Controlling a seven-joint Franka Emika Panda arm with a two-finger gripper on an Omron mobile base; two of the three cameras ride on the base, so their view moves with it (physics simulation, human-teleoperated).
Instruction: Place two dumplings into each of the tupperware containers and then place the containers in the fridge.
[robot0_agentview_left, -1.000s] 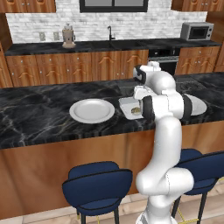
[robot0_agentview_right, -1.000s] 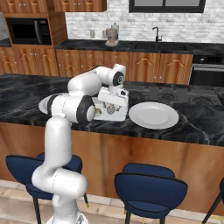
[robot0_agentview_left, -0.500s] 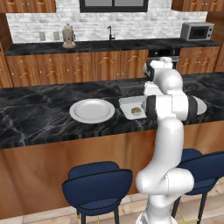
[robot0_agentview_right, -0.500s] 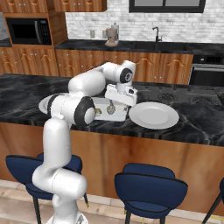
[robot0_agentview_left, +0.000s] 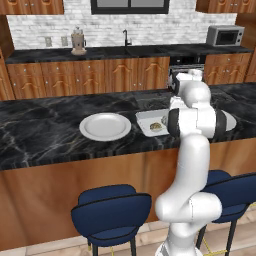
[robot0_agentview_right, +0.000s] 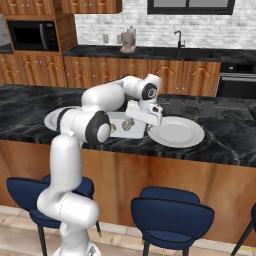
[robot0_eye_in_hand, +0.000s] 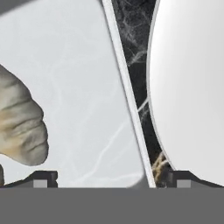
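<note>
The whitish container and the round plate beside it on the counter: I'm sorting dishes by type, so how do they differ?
The container is rectangular with rounded corners; the plate is round. The container has a raised wall, seen as a pale rim in the hand view, while the plate is nearly flat. The container holds a dumpling; the plate is bare. Both are pale, sit flat on the black marble counter and lie side by side, apart.

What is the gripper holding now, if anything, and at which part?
Nothing. In the hand view the fingers stand apart with the container's floor and wall and some marble between them; the dumpling lies off to the side, ungrasped.
</note>
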